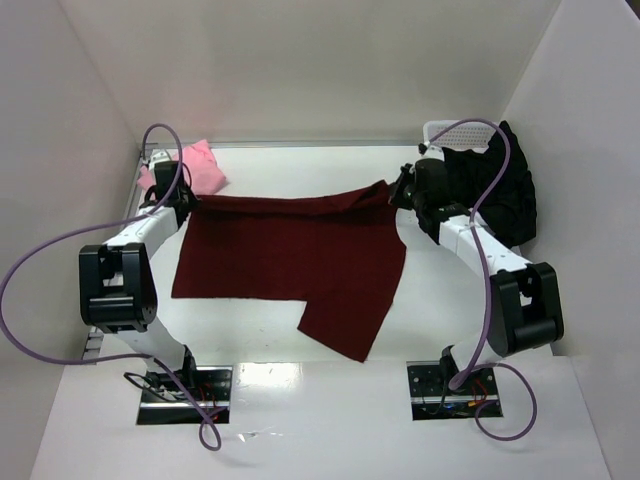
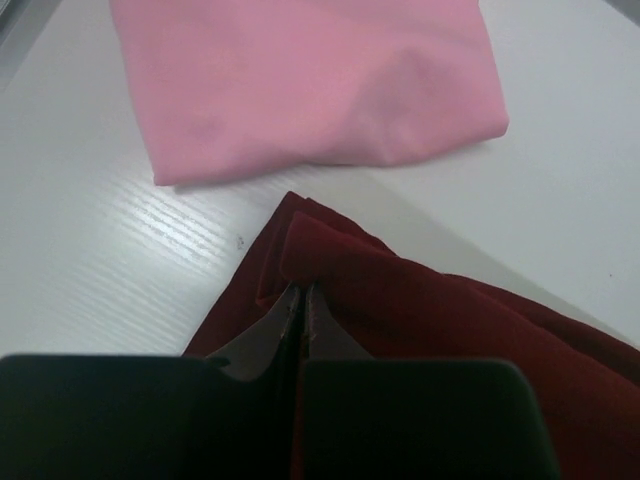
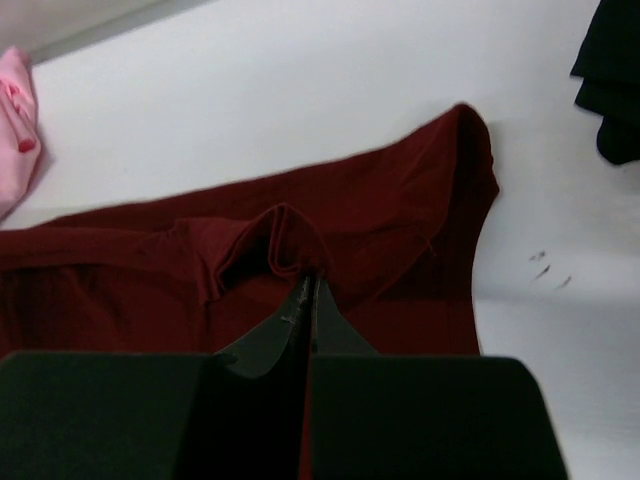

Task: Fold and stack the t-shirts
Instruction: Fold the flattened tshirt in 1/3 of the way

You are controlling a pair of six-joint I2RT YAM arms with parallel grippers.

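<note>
Basket (image 1: 455, 128) mostly hidden, seemingly under black shirt (image 1: 505, 190).

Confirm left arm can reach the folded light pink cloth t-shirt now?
Probably not yet: left tool is shut on the dark maroon cloth t-shirt. The light pink cloth t-shirt lies just beyond, nothing between.

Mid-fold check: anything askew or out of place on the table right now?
The maroon shirt lies uneven: its near edge steps down into a flap at the right. The black shirt spills over the basket rim. Nothing looks damaged.
</note>
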